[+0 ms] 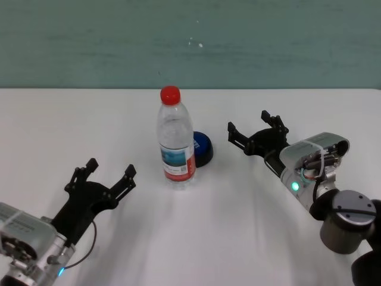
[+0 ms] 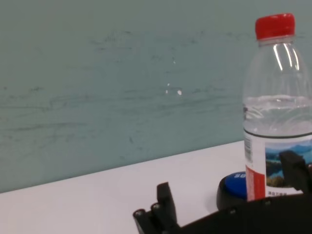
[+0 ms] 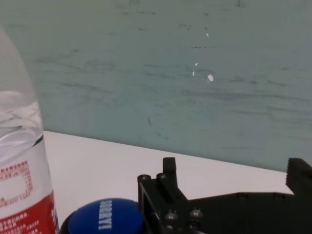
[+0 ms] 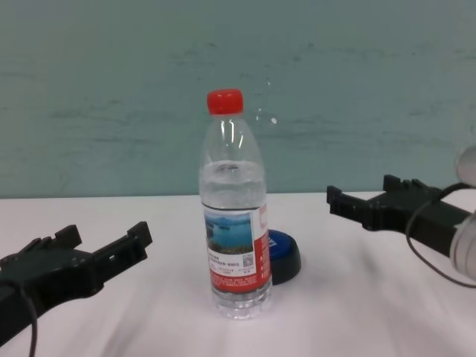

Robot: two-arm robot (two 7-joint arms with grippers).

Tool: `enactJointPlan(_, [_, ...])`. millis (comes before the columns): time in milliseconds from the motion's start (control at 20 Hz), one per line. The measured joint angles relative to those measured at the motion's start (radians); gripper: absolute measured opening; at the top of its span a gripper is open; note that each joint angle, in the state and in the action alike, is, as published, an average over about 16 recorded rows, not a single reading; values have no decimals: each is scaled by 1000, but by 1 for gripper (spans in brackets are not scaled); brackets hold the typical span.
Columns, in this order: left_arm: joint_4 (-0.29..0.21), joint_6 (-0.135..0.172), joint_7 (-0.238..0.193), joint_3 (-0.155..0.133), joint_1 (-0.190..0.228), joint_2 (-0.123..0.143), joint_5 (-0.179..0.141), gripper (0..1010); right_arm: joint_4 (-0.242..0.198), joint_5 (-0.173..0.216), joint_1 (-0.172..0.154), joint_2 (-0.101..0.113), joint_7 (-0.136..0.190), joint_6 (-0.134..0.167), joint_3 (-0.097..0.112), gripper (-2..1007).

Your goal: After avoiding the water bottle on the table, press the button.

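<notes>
White table (image 1: 250, 238): upright water bottle (image 1: 176, 138) fronting button (image 1: 202, 148), grippers apart.

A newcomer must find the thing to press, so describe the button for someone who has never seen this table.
On the plain white table, find the tall clear plastic water bottle with the red cap near the middle. Just behind it, toward the robot's right, sits a low round button: a blue top on a black dome base, the only squat, dark thing there.

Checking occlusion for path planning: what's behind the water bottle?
The blue button sits behind the water bottle, showing on its right. The button's left part is hidden by the bottle.
</notes>
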Motion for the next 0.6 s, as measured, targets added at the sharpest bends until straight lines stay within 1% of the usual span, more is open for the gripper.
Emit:
enactJointPlan(250, [0,0,0,0,0,0,0,1010,-42,-12,-36,1,-12,5,3,1004])
enactJointPlan(600, [0,0,0,0,0,0,0,1010,-96,-28,-86,-4,-26,12,3,1004])
